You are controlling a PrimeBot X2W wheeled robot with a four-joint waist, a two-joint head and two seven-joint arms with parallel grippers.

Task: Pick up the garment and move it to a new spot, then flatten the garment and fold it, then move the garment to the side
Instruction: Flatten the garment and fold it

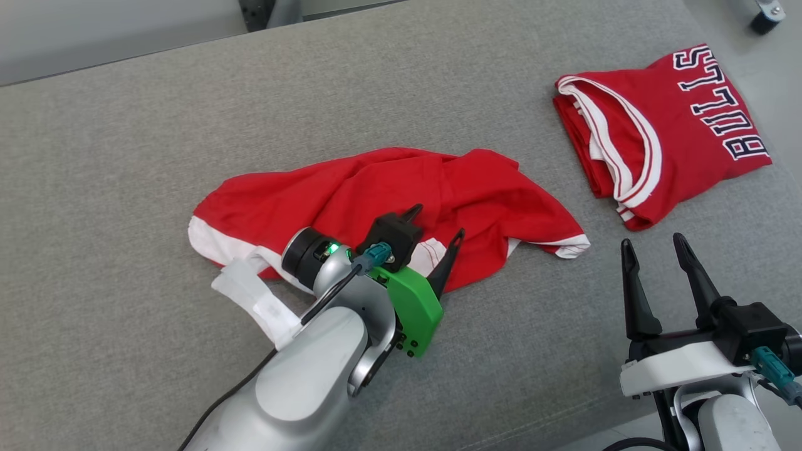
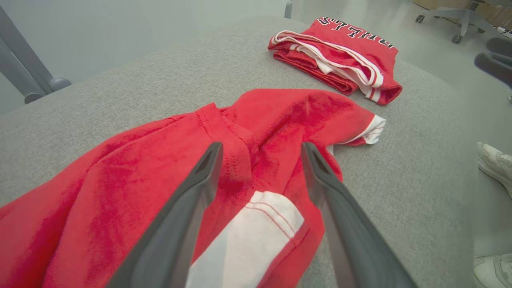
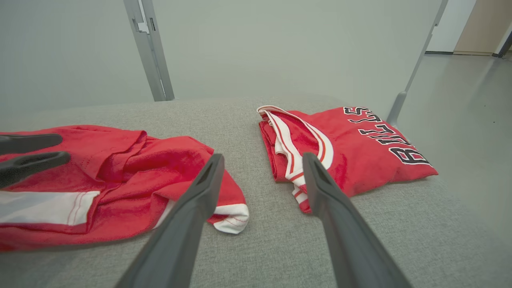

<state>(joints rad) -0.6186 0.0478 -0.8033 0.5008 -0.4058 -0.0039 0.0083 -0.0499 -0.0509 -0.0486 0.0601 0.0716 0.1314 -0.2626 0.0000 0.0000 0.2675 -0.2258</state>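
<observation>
A crumpled red garment (image 1: 388,194) with white trim lies in the middle of the grey table (image 1: 125,156). My left gripper (image 1: 437,223) hovers open over its near edge, fingers spread above a white patch (image 2: 256,224) of the red garment (image 2: 160,176). Nothing is between them. My right gripper (image 1: 655,241) stands open at the lower right, apart from the cloth, over bare table. In the right wrist view the garment (image 3: 120,168) lies left of the open right gripper (image 3: 262,160), and the left gripper's fingers (image 3: 32,160) show at the far left edge.
A folded red jersey (image 1: 664,131) with "BULLS" lettering lies at the table's back right, also seen as the jersey (image 2: 340,60) and the jersey (image 3: 352,152). A person's white shoes (image 2: 496,164) stand on the floor beyond the table's right edge. An office chair base (image 2: 460,20) is further off.
</observation>
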